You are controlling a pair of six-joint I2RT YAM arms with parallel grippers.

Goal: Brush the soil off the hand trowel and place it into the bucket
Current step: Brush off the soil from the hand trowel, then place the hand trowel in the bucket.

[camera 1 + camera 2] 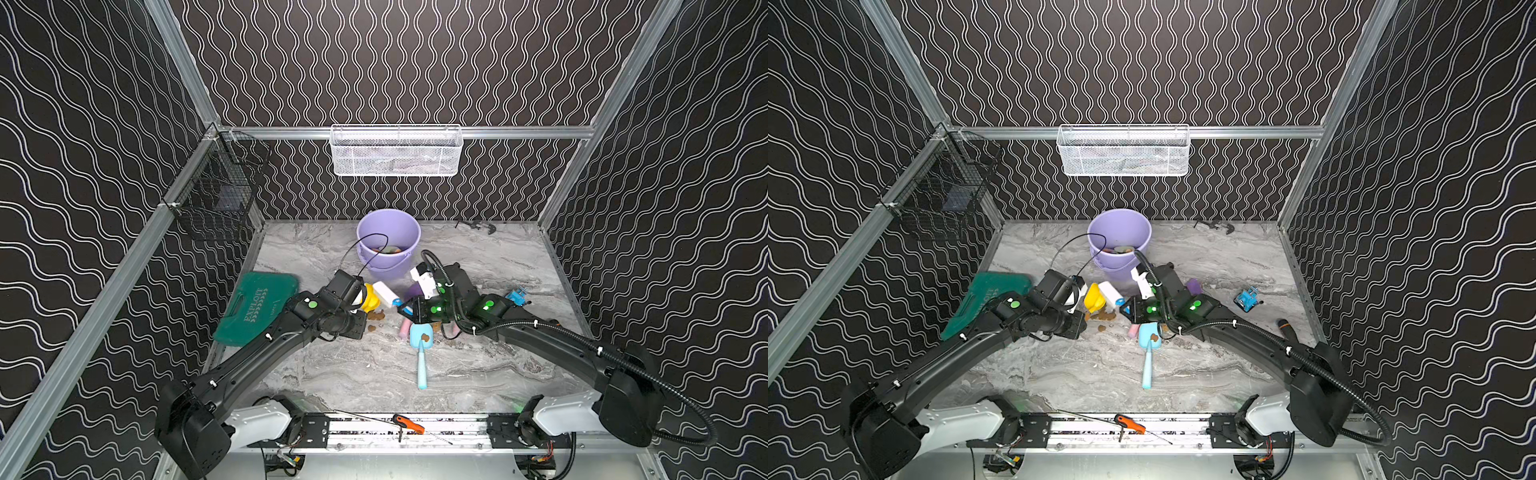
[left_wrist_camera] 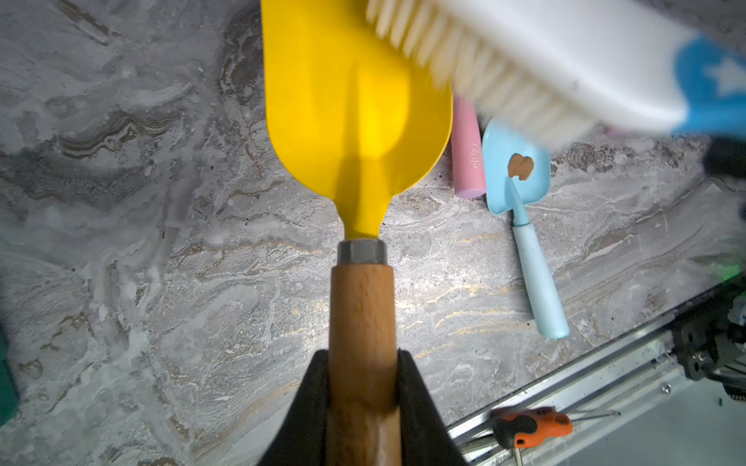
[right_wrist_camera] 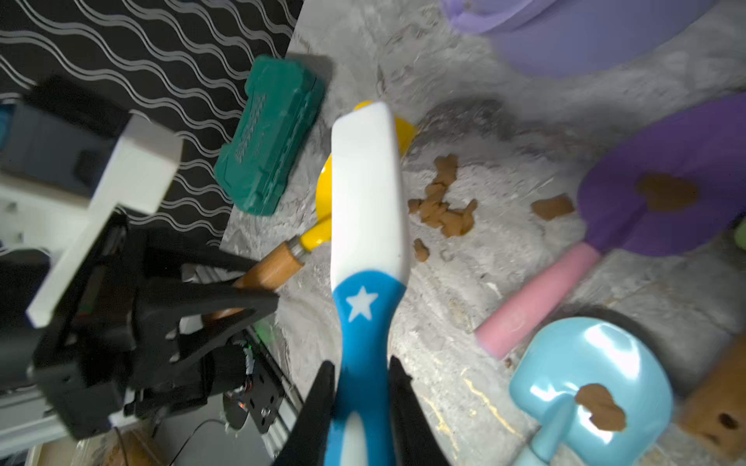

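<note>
Nearby, blue trowel (image 1: 415,338), purple trowel (image 3: 694,153) and soil (image 3: 444,210) clutter table (image 1: 478,374).

Left end effector (image 2: 363,355) and right end effector (image 3: 361,367) both clamped, held close together

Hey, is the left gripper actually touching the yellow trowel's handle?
Touching. In the left wrist view the left gripper clamps the yellow trowel by its wooden handle, jaws pressed against both sides with no gap.

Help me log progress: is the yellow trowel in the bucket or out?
Out: the left gripper holds the yellow trowel by its handle, short of the bucket.
</note>
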